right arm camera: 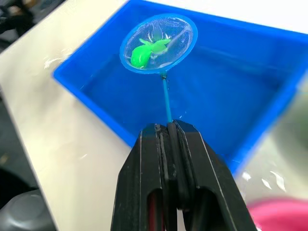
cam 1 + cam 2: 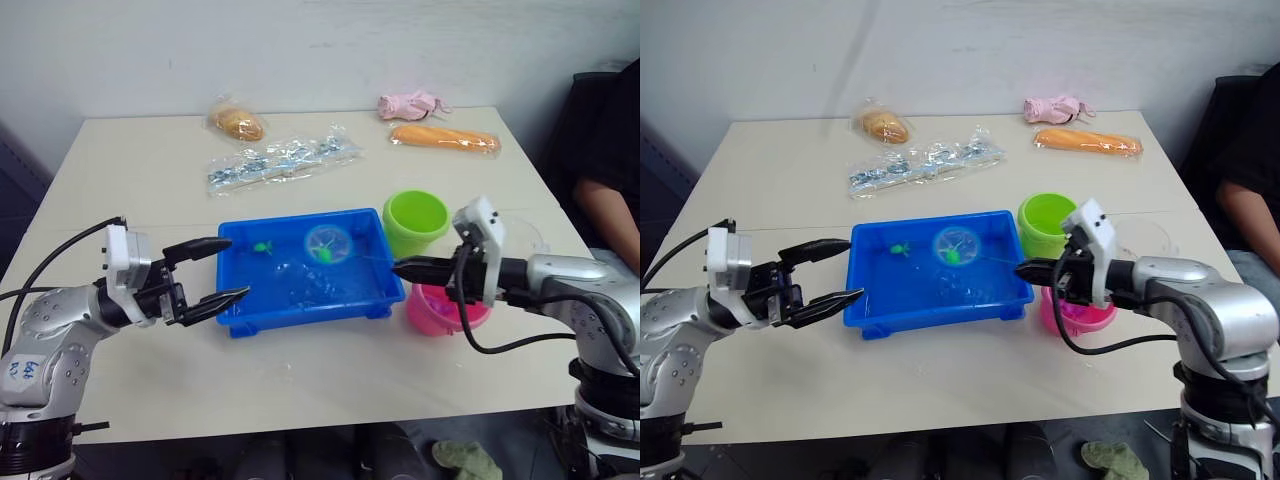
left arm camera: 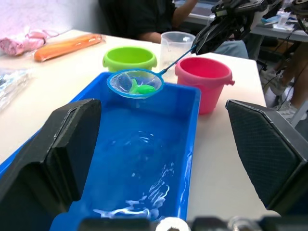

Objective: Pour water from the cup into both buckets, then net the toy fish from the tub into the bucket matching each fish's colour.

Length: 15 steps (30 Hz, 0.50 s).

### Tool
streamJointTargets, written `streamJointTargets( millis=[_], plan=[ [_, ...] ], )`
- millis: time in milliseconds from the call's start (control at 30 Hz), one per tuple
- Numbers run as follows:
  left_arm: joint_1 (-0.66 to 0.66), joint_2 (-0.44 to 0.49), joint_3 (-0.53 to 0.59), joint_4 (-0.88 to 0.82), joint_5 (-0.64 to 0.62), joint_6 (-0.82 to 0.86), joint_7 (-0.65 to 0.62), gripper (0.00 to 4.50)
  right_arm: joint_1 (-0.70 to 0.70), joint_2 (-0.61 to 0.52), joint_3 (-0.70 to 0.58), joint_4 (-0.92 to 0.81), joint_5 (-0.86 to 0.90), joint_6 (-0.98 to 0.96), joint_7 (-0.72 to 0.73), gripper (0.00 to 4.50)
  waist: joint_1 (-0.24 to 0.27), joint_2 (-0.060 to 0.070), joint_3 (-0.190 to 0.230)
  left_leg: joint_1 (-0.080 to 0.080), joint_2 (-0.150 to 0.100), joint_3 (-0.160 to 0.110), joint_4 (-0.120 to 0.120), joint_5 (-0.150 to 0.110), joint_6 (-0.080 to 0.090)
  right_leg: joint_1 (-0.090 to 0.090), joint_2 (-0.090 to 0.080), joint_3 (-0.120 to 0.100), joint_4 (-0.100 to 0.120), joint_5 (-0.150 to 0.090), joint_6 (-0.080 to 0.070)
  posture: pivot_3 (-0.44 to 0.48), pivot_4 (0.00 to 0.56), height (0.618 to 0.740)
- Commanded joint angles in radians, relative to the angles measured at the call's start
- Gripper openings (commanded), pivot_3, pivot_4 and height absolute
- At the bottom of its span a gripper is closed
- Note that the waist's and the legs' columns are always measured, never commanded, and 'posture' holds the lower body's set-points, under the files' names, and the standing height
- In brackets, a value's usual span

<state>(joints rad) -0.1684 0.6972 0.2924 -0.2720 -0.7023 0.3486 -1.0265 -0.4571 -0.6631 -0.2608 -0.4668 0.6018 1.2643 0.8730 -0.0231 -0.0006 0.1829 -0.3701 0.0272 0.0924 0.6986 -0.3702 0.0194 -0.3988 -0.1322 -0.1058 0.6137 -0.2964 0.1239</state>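
Observation:
The blue tub (image 2: pixel 300 318) holds water and sits mid-table. My right gripper (image 2: pixel 398 267) is shut on the thin handle of a small round net (image 1: pixel 158 43), held over the tub's far right part with a green toy fish (image 1: pixel 143 54) in it. Another green fish (image 2: pixel 263 247) lies in the tub near its far left. The lime green bucket (image 2: pixel 415 222) stands just right of the tub, and the pink bucket (image 2: pixel 440 312) stands in front of it, below my right gripper. The clear cup (image 3: pixel 174 45) stands to the right of the lime green bucket. My left gripper (image 2: pixel 237 267) is open at the tub's left end.
At the back of the table lie a bagged bun (image 2: pixel 238 123), a long clear packet (image 2: pixel 283 160), an orange packet (image 2: pixel 445 138) and a pink soft toy (image 2: pixel 410 104). A person (image 2: pixel 605 180) sits at the table's right side.

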Motion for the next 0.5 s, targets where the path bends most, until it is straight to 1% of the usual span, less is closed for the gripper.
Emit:
streamJointTargets(
  millis=[33, 167, 300, 367, 500],
  plan=[
    [-0.07, -0.022, -0.04, -0.016, -0.012, 0.009, 0.017, 4.47, 0.021, -0.053, -0.12, -0.021, 0.026, -0.055, -0.027, 0.0, 0.002, 0.0, 0.0, 0.0, 0.0, 0.0, 0.0, 0.0, 0.0, 0.0, 0.0, 0.0, 0.0, 0.0, 0.0, 0.0, 0.15, 0.74],
    [-0.119, -0.042, -0.066, 0.02, 0.0, 0.005, 0.017, 4.47, 0.056, -0.108, -0.183, 0.037, 0.005, -0.149, -0.042, 0.0, 0.006, 0.0, 0.0, 0.0, 0.0, 0.001, 0.0, 0.0, 0.0, 0.0, 0.001, 0.0, 0.0, 0.0, 0.0, 0.0, 0.15, 0.74],
    [-0.136, -0.075, -0.089, 0.043, 0.017, -0.017, 0.019, 4.47, 0.104, -0.143, -0.197, 0.127, -0.061, -0.309, -0.061, 0.0, 0.007, 0.0, 0.0, 0.0, 0.0, 0.001, 0.0, 0.0, 0.0, 0.0, 0.002, 0.001, 0.0, 0.0, 0.0, 0.0, 0.15, 0.74],
    [-0.142, -0.095, -0.093, 0.048, 0.016, -0.021, 0.031, 4.47, 0.108, -0.143, -0.194, 0.155, -0.078, -0.359, -0.079, 0.0, 0.01, 0.0, 0.0, 0.001, 0.0, 0.002, 0.0, 0.0, 0.0, 0.0, 0.002, 0.001, 0.0, 0.0, 0.0, 0.0, 0.15, 0.74],
    [-0.159, -0.12, -0.118, 0.053, 0.033, -0.03, 0.03, 4.47, 0.115, -0.164, -0.128, 0.222, -0.192, -0.521, -0.128, 0.0, 0.02, 0.0, 0.0, 0.001, 0.0, 0.002, 0.001, 0.001, 0.0, 0.0, 0.002, 0.001, 0.0, 0.0, 0.001, 0.0, 0.15, 0.74]
  ],
)
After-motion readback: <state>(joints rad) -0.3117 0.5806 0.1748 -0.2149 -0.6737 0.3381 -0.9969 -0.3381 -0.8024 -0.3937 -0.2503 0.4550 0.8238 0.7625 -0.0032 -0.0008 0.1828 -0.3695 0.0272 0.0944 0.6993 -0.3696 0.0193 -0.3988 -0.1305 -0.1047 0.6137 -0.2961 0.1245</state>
